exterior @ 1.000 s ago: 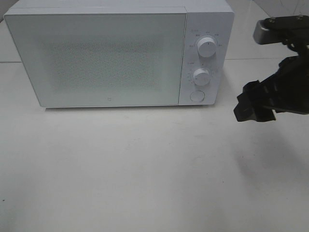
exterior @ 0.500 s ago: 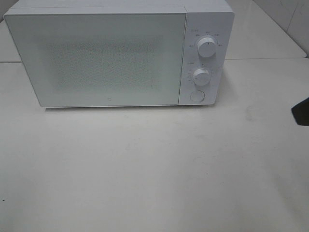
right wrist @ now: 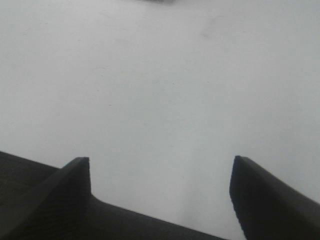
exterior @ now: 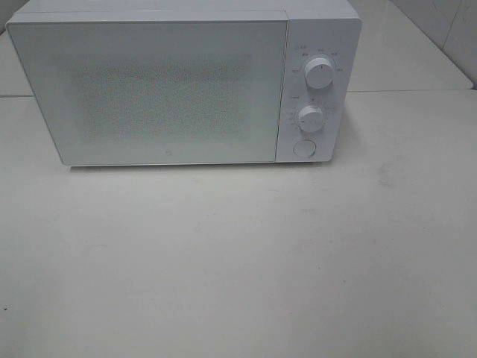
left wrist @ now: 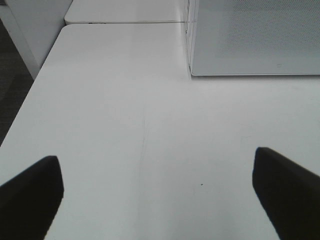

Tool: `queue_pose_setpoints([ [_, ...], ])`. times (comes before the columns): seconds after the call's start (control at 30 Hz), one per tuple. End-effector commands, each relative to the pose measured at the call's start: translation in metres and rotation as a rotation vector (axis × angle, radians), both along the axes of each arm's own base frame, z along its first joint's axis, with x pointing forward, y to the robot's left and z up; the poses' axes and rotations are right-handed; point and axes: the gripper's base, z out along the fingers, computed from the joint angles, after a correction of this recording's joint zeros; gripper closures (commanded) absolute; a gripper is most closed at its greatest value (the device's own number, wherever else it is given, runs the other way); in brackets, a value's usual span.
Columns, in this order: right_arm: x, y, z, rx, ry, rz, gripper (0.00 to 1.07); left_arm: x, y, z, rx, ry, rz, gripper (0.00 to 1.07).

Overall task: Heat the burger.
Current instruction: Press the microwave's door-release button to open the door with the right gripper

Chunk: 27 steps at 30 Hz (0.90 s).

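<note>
The burger shows in none of the views. A white microwave [exterior: 182, 82] stands at the back of the table with its door [exterior: 149, 89] closed; two white knobs [exterior: 319, 73] and a round button [exterior: 303, 148] are on its right panel. Neither arm appears in the exterior high view. In the left wrist view my left gripper [left wrist: 157, 187] is open, its dark fingers [left wrist: 32, 192] wide apart over bare table near the microwave's front corner [left wrist: 192, 72]. My right gripper [right wrist: 160, 187] is open too, with only bare tabletop between its fingers [right wrist: 75, 182].
The white table [exterior: 238, 253] spreads in front of the microwave. Its left edge [left wrist: 30, 95] drops to a dark floor in the left wrist view. A second table surface [left wrist: 125, 10] adjoins behind, with a seam between them.
My right arm, which stood at the right of the exterior high view beside the microwave's panel, has drawn off to the right and left the picture. The microwave has not changed.
</note>
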Motion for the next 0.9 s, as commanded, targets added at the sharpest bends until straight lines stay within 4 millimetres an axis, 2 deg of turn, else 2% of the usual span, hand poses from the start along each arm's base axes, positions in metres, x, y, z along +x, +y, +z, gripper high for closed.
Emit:
queue_pose_setpoints([
  [0.03, -0.014, -0.007, -0.009, -0.017, -0.028, -0.035, 0.32, -0.003, 0.000, -0.001, 0.000, -0.026, 0.001, 0.09],
  [0.07, -0.022, -0.009, -0.013, 0.000, -0.041, -0.050, 0.32, -0.003, 0.000, -0.001, 0.000, -0.026, 0.001, 0.09],
  [0.13, -0.025, -0.010, -0.015, 0.009, -0.051, -0.062, 0.32, -0.003, 0.000, -0.001, 0.000, -0.026, 0.001, 0.09],
  [0.27, -0.039, -0.015, -0.014, 0.023, -0.150, -0.130, 0.32, -0.003, 0.000, -0.001, 0.000, -0.026, 0.001, 0.09],
  [0.6, -0.061, -0.017, -0.018, 0.058, -0.332, -0.207, 0.32, -0.003, 0.000, -0.001, 0.000, -0.026, 0.001, 0.09],
  [0.9, -0.061, -0.017, -0.018, 0.054, -0.332, -0.224, 0.33, -0.003, 0.000, -0.001, 0.001, -0.025, 0.002, 0.09],
])
